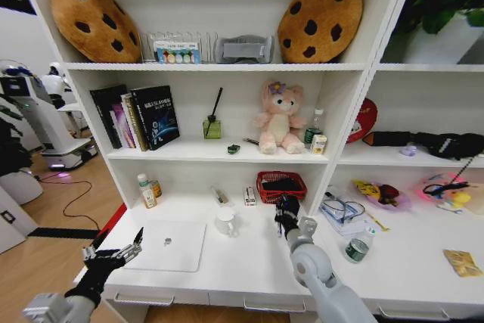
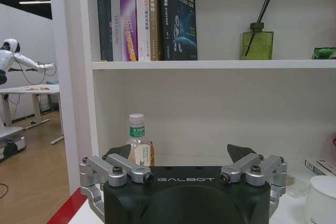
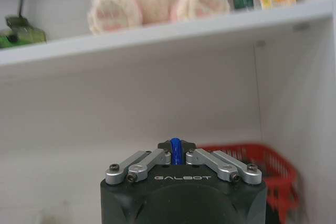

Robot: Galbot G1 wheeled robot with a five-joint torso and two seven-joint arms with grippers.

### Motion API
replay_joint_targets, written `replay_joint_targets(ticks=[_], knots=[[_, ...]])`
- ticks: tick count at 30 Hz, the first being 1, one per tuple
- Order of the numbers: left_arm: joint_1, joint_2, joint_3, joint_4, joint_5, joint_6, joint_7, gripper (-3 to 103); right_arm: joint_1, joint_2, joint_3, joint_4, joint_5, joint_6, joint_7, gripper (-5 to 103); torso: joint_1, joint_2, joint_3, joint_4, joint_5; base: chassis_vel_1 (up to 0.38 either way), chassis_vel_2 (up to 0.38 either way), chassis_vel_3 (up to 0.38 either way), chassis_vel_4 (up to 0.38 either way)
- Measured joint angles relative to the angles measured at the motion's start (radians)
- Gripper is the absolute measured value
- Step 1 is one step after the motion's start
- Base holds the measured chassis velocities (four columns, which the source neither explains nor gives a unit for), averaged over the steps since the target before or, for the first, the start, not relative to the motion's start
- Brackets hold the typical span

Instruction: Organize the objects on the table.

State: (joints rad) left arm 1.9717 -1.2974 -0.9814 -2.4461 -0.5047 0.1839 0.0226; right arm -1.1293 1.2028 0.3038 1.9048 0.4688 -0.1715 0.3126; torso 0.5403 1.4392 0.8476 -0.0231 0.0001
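Laptop [image 1: 175, 245] remains on table [image 1: 249, 270]; right gripper [image 1: 286, 209] clamps blue-capped marker [image 3: 176, 150]; left gripper [image 1: 113, 251] spread, empty.

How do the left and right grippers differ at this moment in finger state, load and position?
The left gripper has its fingers spread open and holds nothing; the right gripper is shut on a blue-capped marker. The left gripper is raised at the desk's front left corner, beside the laptop; the right gripper is raised farther back, just in front of the red basket. Both are black, with silver linkages.
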Motion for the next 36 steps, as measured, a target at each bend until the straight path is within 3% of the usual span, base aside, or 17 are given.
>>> replay_joint_targets(ticks=[1,4,6,13,22,36], knots=[[0.000,0.000,0.000,0.000,0.000,0.000,0.000,100,0.023,-0.001,0.015,-0.026,-0.044,0.041,-0.049,8,0.000,0.000,0.000,0.0000,-0.0001,0.000,0.000,0.000,0.000],[0.000,0.000,0.000,0.000,0.000,0.000,0.000,100,0.051,-0.005,0.032,-0.060,-0.095,0.086,-0.101,8,0.000,0.000,0.000,0.0000,0.0000,0.000,0.000,0.000,0.000],[0.000,0.000,0.000,0.000,0.000,0.000,0.000,100,0.098,-0.009,0.054,-0.145,-0.179,0.178,-0.175,8,0.000,0.000,0.000,-0.0001,-0.0003,0.000,0.000,0.000,0.000],[0.000,0.000,0.000,0.000,0.000,0.000,0.000,100,0.181,0.015,0.056,-0.341,-0.247,0.314,-0.205,8,0.000,0.000,0.000,0.0000,0.0000,0.000,0.000,0.000,0.000],[0.000,0.000,0.000,0.000,0.000,0.000,0.000,100,0.207,0.044,0.055,-0.407,-0.251,0.310,-0.159,8,0.000,0.000,0.000,0.0001,-0.0002,0.000,0.000,0.000,0.000],[0.000,0.000,0.000,0.000,0.000,0.000,0.000,100,0.188,0.039,0.075,-0.433,-0.243,0.310,-0.149,5,0.000,0.000,0.000,0.0000,-0.0001,0.000,0.000,0.000,0.000]])
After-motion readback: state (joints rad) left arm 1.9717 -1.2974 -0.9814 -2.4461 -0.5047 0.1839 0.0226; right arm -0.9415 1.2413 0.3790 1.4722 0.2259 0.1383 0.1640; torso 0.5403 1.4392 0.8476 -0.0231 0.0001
